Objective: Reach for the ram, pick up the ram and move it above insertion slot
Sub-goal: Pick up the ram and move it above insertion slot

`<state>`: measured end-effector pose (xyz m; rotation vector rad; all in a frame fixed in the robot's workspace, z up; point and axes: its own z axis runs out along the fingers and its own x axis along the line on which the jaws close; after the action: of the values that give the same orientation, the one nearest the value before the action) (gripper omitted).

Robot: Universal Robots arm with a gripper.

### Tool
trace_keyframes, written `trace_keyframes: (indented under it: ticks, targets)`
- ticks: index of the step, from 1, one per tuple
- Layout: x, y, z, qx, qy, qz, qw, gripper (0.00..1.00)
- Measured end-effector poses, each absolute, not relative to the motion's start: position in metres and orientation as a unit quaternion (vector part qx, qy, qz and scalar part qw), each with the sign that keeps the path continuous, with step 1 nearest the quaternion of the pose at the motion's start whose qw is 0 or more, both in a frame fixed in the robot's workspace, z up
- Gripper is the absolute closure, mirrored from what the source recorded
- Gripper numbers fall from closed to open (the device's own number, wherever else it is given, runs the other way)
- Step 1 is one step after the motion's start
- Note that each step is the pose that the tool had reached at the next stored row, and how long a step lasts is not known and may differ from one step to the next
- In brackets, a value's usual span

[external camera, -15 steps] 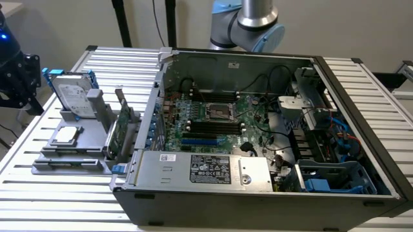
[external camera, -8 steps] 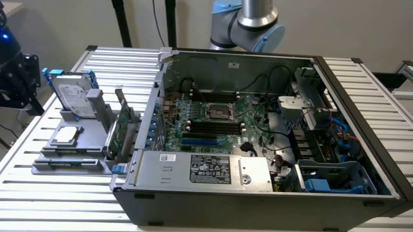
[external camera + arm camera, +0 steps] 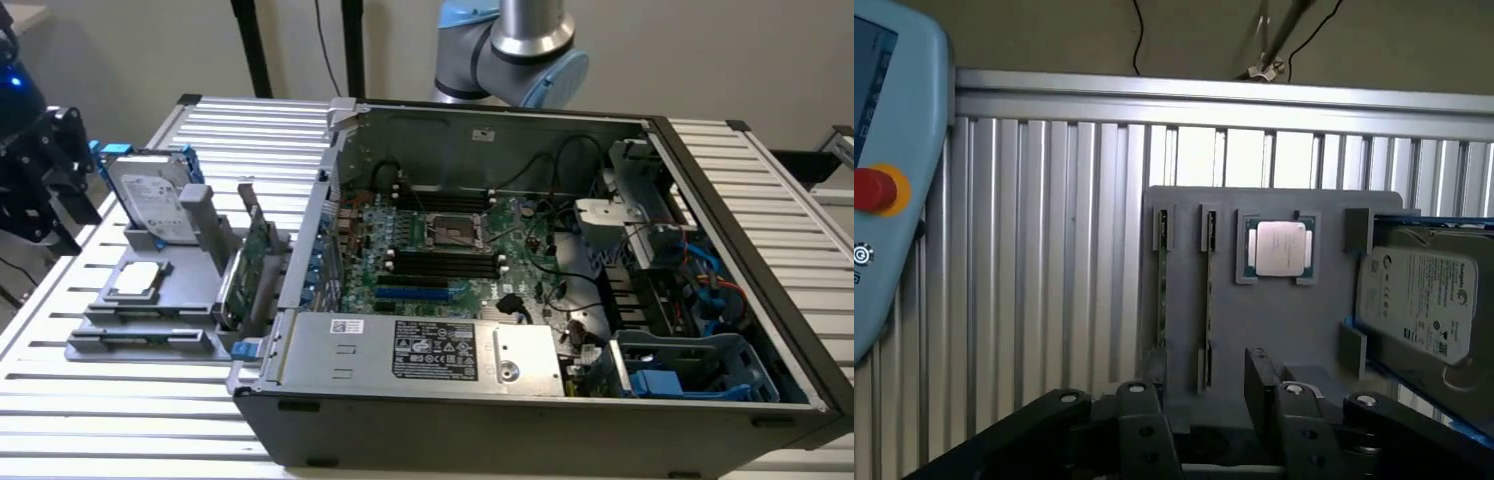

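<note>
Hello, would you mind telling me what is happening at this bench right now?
A robot arm is working beside an open computer case. Its claw is open and empty, poised over the grey holder, where the ram sits in its slot alongside a processor and a hard drive. Nothing has been picked up yet.

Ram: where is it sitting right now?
In the wrist view the ram stands on edge in a slot of the gray holder, beside the CPU, on the side away from the hard drive.
</note>
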<state>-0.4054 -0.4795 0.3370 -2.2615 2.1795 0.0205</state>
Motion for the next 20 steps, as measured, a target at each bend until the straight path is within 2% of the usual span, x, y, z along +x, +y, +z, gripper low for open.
trace_keyframes:
  ticks: [1,20]
  targets:
    - [-0.405,-0.48,0.335,-0.72,0.694,0.007,0.0,0.52]
    - [-0.405,-0.485,0.301,-0.72,0.694,0.007,0.0,0.52]
